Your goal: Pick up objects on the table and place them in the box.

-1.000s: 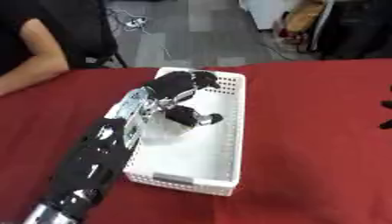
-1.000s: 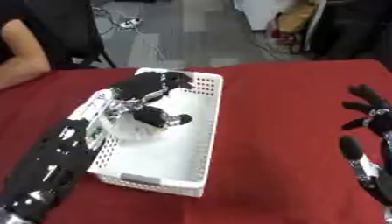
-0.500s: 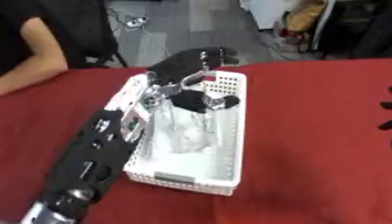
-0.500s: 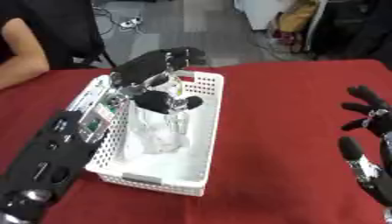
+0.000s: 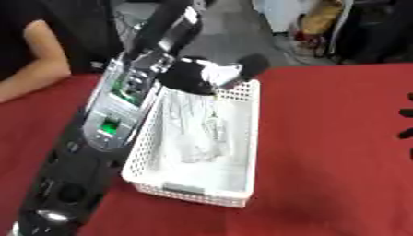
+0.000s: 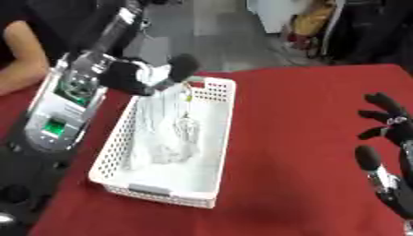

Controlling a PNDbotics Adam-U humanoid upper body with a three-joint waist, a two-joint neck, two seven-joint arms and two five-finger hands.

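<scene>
A white lattice basket stands on the red table, its long side running away from me. On its floor lies a clear, crinkled plastic item with a small pale piece inside it. My left arm reaches in from the lower left, raised over the basket's far end. The left hand hangs above the far rim, open, with one black finger pointing right. I cannot tell whether it still touches the top of the clear item. My right hand rests open at the right edge, fingers up, well away from the basket.
The red tablecloth stretches bare between the basket and the right hand. Beyond the table's far edge lie grey floor and dark clutter at the upper right.
My left hand has risen from inside the basket to above its far rim. The clear item now shows on the basket floor. The right hand has stayed still.
</scene>
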